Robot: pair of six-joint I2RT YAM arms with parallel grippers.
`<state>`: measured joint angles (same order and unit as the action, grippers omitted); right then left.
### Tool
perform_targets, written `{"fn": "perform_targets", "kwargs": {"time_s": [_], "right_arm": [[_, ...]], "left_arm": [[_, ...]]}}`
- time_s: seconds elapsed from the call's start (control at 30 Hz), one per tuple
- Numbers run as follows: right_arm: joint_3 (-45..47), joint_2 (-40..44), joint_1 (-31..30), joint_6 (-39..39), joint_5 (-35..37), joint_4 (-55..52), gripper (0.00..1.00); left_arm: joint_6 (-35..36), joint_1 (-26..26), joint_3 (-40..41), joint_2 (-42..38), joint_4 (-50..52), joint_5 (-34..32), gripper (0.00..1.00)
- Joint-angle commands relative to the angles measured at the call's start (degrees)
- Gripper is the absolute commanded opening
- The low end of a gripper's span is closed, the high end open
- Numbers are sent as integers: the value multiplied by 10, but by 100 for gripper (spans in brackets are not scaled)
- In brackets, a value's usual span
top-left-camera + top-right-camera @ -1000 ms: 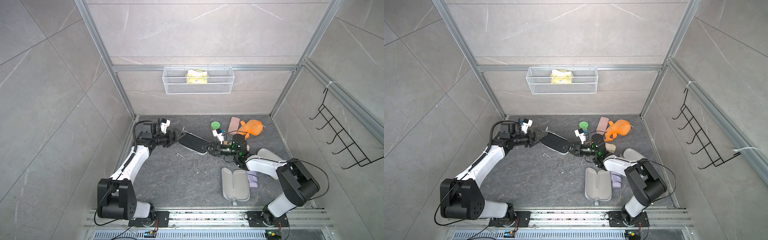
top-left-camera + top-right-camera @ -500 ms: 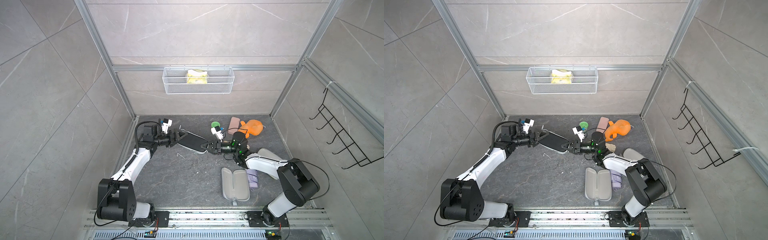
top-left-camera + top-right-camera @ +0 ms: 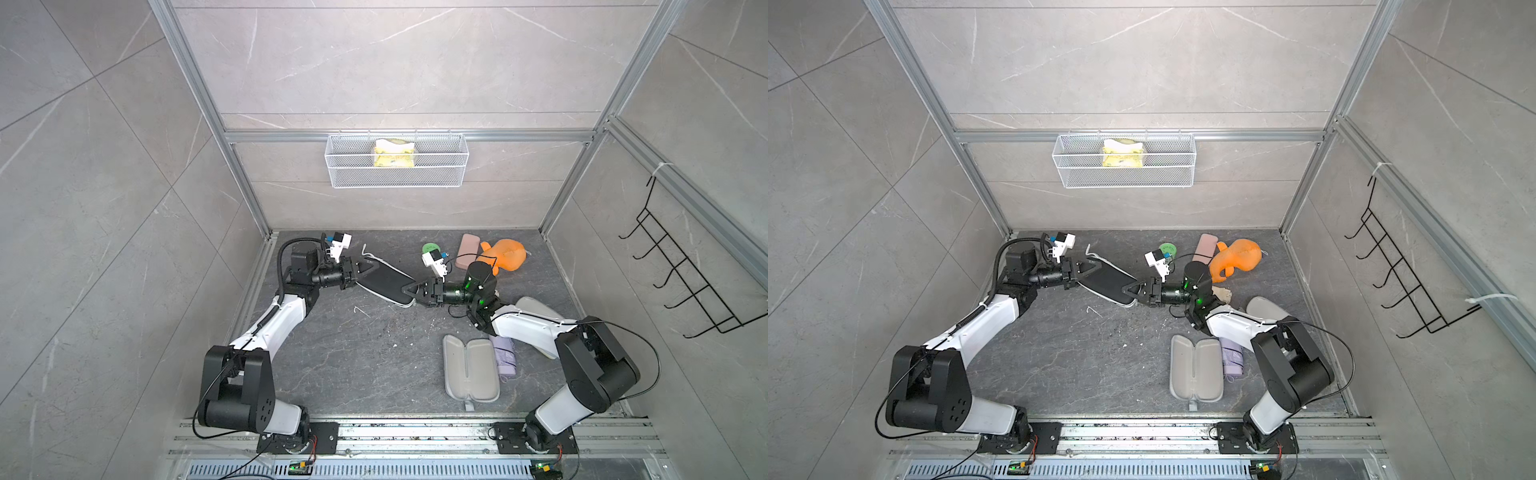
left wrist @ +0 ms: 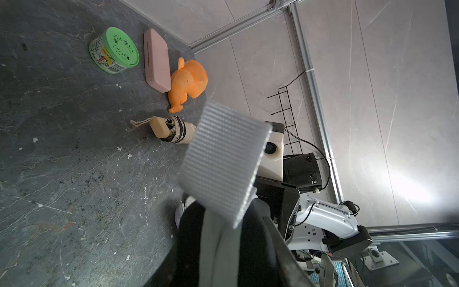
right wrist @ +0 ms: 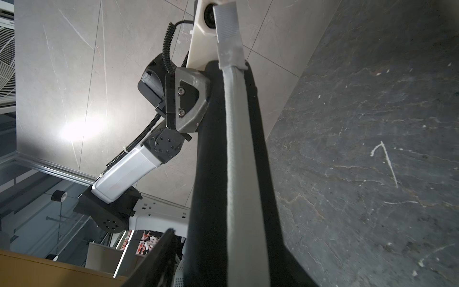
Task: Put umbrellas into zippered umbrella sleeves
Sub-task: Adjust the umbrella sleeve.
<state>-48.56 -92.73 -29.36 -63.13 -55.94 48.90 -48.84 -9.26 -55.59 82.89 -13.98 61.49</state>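
Handing over, right now! Gone within a second from gaping wide to clamped, over at the left pincer (image 3: 368,268), and clamped on the near end of the black oblong hard-shell zip sleeve (image 3: 384,280), right by its grey woven strap loop (image 4: 223,159). Going the opposite way at the right pincer (image 3: 411,291): narrower a second ago, now spreading around the sleeve's other end, with a gap showing in the right wrist view between one finger (image 5: 154,258) and the black shell. So: held by the left and, by the look of it, let go by the right, though impossible to rule out contact on the hidden side. Stretched straight between the two pincers, with the pale seam band (image 5: 236,149) running closed as far as visible; no telling about a black umbrella inside. Judged from that, a transfer of the sleeve to the left side, probably freeing the right for the next umbrella. Waiting just behind the right pincer, beside its wrist: the beige folded umbrella with black-and-white markings and wooden handle (image 4: 178,134). Well back from the right pincer, toward its arm's base: an opened oblong clamshell sleeve with pale grey lining (image 3: 469,370), lying flat, with the lilac folded umbrella (image 3: 505,357) just beside it, not yet inside.
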Motion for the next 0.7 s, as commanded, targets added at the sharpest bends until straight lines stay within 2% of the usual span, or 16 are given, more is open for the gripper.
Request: {"fn": "perform_targets", "kwargs": {"time_s": [0.0,0.07,0.17,0.23,0.3,0.37,0.53,0.67], "right_arm": [[36,36,15,27,32,44,67],[67,53,25,58,52,37,69],[113,95,29,161,128,-23,66],[142,130,23,259,207,-79,58],[145,161,8,369,291,-162,45],[138,176,-16,464,353,-218,37],[98,171,-93,632,465,-281,37],[57,140,-125,696,523,-299,39]], "left_arm": [[5,4,-5,-3,-37,3,18],[-3,9,3,-4,-68,-24,14],[-6,11,19,-13,-122,-73,10],[-15,11,27,-16,-158,-99,10],[-23,10,28,-16,-176,-108,10],[-24,7,25,-15,-177,-110,10],[-24,1,25,-15,-169,-112,9],[-25,-5,29,-16,-169,-114,9]]}}
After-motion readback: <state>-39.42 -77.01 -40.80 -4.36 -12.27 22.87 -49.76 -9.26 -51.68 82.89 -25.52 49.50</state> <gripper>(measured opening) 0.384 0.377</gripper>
